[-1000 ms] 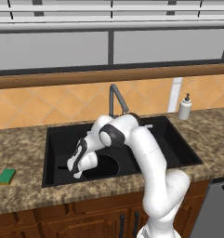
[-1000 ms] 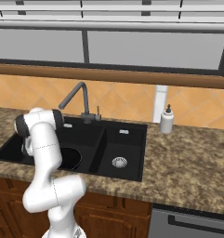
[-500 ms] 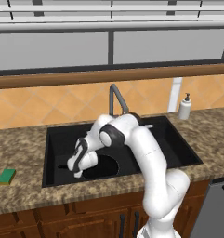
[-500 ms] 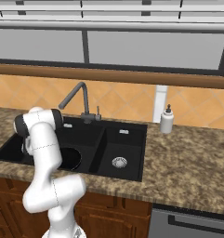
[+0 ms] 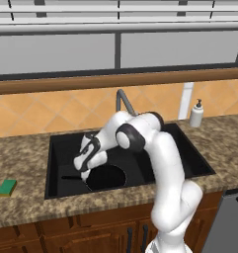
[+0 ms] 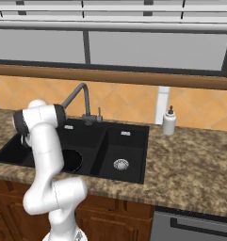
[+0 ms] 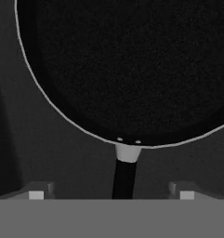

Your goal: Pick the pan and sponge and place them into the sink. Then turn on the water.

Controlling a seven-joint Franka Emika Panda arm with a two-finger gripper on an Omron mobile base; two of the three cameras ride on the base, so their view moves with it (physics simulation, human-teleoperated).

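The black pan (image 5: pixel 106 177) lies flat on the floor of the large basin of the black sink (image 5: pixel 59 143), its thin handle pointing left. My gripper (image 5: pixel 84 171) hangs low inside that basin, just above the handle. In the hand view the pan (image 7: pixel 127 65) spreads across the top, and its handle runs down between my open gripper (image 7: pixel 111 193) without touching the fingertips (image 7: pixel 36 194). The green sponge (image 5: pixel 7 187) rests on the counter left of the sink. From the right, the pan (image 6: pixel 72 160) shows behind my arm in the sink (image 6: pixel 124 141). No water runs.
The dark gooseneck faucet (image 5: pixel 124 101) stands behind the basins, seen too from the right as the faucet (image 6: pixel 80 94). A white soap dispenser (image 5: pixel 196 113) sits on the counter at the right. The smaller basin has a silver drain (image 6: pixel 120 164). A tiled wall and a window ledge rise behind.
The gripper has gone from shut to open and let go of the pan's handle. The arm has risen a little, and the pan lies still in the basin.
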